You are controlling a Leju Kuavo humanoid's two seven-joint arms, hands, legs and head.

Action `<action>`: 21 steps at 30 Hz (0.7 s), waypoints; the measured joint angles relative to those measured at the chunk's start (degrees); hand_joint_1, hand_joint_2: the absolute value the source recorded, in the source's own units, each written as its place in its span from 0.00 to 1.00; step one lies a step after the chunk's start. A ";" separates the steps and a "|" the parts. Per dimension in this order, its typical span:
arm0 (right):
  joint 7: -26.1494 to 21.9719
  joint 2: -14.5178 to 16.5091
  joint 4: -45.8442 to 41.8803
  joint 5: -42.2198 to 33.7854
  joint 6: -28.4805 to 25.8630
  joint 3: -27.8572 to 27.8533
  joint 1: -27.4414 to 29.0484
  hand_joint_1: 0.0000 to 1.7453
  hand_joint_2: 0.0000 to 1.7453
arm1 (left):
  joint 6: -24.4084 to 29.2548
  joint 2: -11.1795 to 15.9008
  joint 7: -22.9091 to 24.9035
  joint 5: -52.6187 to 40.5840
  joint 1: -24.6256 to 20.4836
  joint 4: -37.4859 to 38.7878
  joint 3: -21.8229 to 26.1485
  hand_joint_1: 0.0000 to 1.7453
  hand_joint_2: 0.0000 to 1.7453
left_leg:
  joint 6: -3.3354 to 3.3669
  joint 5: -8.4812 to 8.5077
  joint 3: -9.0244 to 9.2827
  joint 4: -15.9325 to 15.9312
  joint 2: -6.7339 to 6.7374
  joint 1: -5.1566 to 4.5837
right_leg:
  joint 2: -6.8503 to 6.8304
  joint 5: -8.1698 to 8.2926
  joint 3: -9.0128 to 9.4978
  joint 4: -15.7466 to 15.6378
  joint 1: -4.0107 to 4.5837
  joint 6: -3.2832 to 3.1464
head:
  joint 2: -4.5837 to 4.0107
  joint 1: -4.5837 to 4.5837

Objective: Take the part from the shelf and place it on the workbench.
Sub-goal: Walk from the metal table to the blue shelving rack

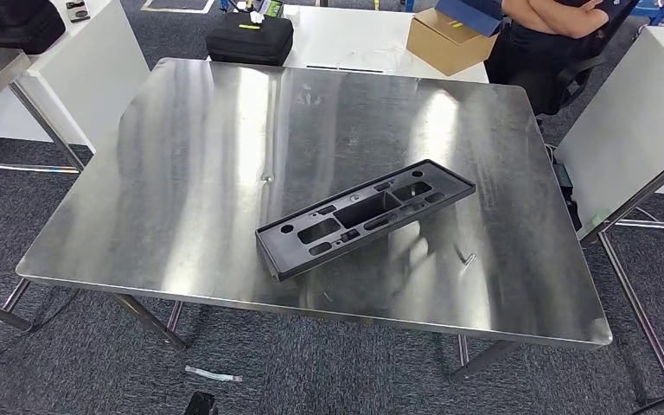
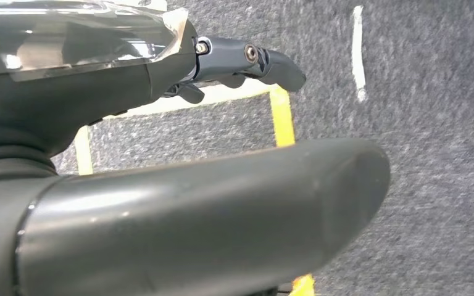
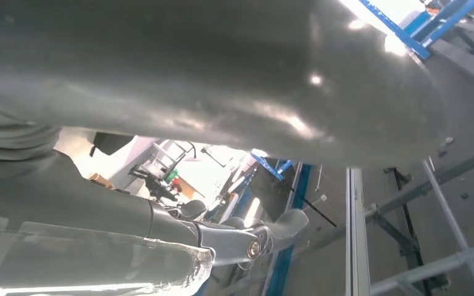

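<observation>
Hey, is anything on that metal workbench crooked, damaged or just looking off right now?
Nothing looks damaged or spilled. The black part lies flat on the workbench, but skewed, running diagonally to the table edges rather than square with them. A small loose piece, perhaps a screw, lies on the surface just beside the part's right end.

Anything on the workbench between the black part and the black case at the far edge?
No, in the head view only bare steel workbench stretches between the black part and the black case.

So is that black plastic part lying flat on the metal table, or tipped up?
Flat: the black part rests open side up on the steel workbench, no hand touching it.
</observation>
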 joint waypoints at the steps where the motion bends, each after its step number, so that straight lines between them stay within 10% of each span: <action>1: 0.00 0.15 0.07 0.05 0.09 0.12 -0.02 0.00 0.00 | -0.02 -0.03 0.00 0.11 0.03 0.01 0.00 0.00 0.00 | -0.03 0.39 -0.57 0.02 0.01 0.00 | 0.00 -1.05 -0.60 2.68 -0.04 0.24 | 0.00 -0.01; 3: 0.00 0.39 0.21 0.16 0.25 0.40 -0.18 0.00 0.00 | -0.02 -0.05 0.00 0.33 0.07 0.03 0.00 0.00 0.00 | -0.26 1.15 -1.60 0.10 0.01 0.11 | -0.01 -0.58 1.36 1.85 -0.29 1.30 | 0.00 0.01; 7: 0.00 0.65 0.38 0.36 0.30 1.05 -1.22 0.00 0.00 | -0.02 -0.05 -0.04 0.40 0.09 0.03 0.01 0.00 0.00 | -1.52 2.32 -2.89 0.51 -0.10 0.13 | 0.21 2.19 10.56 -12.08 -0.31 2.25 | 0.00 0.05; 11: -0.01 1.19 0.64 0.40 0.50 1.46 -1.69 0.00 0.00 | -0.02 -0.01 -0.19 0.76 0.23 0.08 0.01 0.00 0.00 | -2.68 2.55 -3.62 1.04 -0.25 0.13 | 0.30 2.99 10.16 -12.63 -0.28 0.47 | 0.00 -0.02; 15: -0.06 1.84 0.98 0.76 0.71 1.89 -2.87 0.00 0.00 | -0.02 0.01 -0.37 1.06 0.29 0.12 0.02 0.00 0.00 | -3.69 -6.19 -8.19 13.20 -0.19 0.57 | 0.06 4.71 8.12 -12.66 -0.38 -1.87 | 0.00 -0.18; 21: -0.07 2.19 1.24 0.85 0.70 2.14 -3.19 0.00 0.00 | -0.02 -0.01 -0.40 1.10 0.36 0.16 0.02 0.00 0.00 | -3.80 -8.04 -9.47 18.88 -0.18 0.70 | 0.03 5.46 7.12 -12.63 -0.11 -1.98 | 0.00 -0.17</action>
